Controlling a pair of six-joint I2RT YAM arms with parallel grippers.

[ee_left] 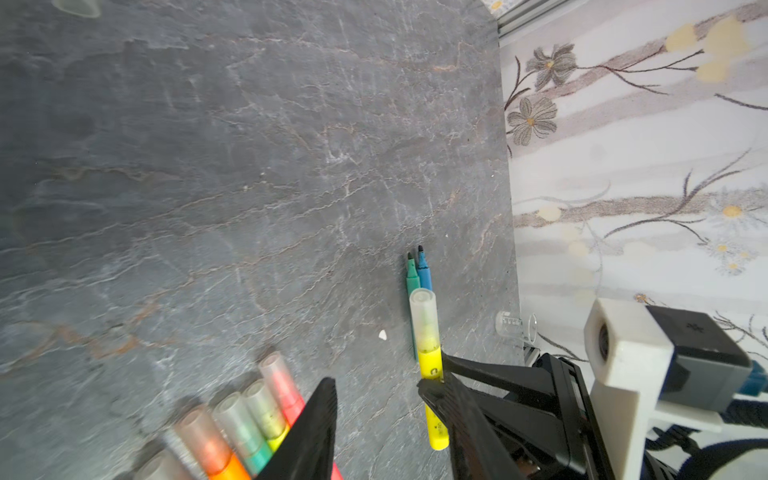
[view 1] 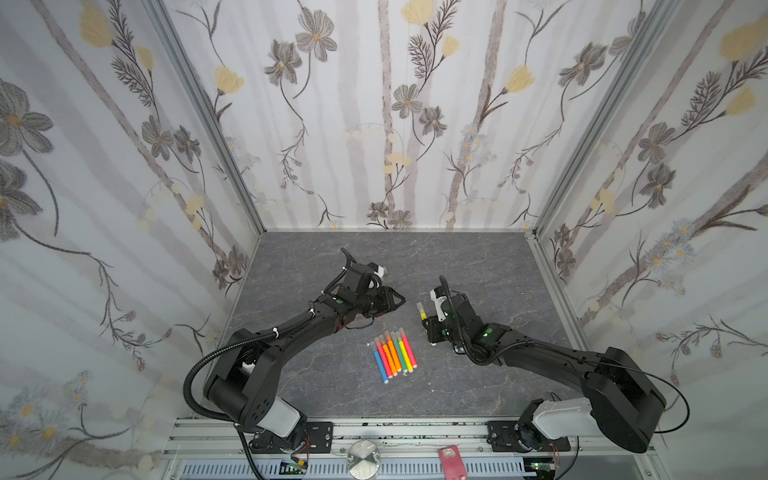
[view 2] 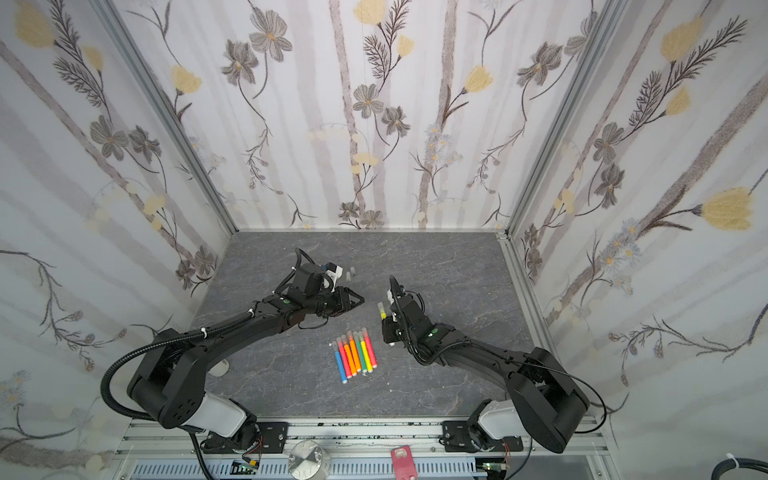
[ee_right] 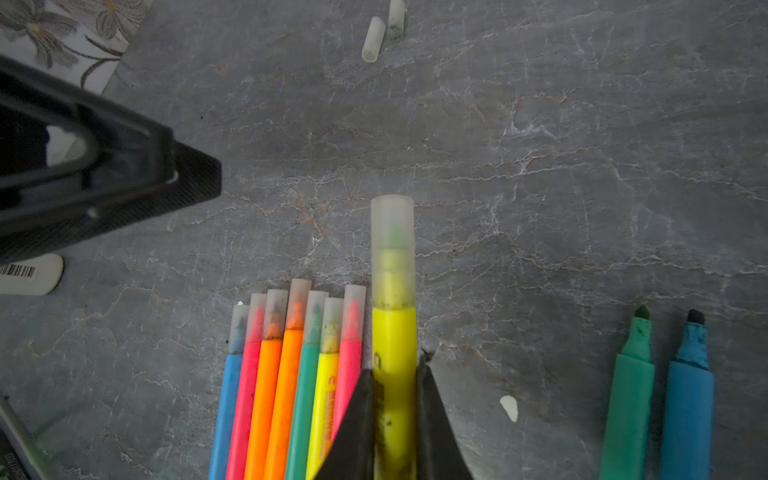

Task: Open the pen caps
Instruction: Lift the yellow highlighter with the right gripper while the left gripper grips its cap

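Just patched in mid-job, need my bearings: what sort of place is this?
Probably a lab test booth, not a home: floral panel walls box in a slate-look tabletop, and the left arm and right arm mount on a front aluminium rail.

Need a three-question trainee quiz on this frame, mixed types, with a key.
1. True or false: the yellow pen in the right gripper has its cap on.
2. How many capped pens lie in a row?
3. The left gripper holds: A) a cap B) a pen C) nothing.
Key: 1 true; 2 seven; 3 C.
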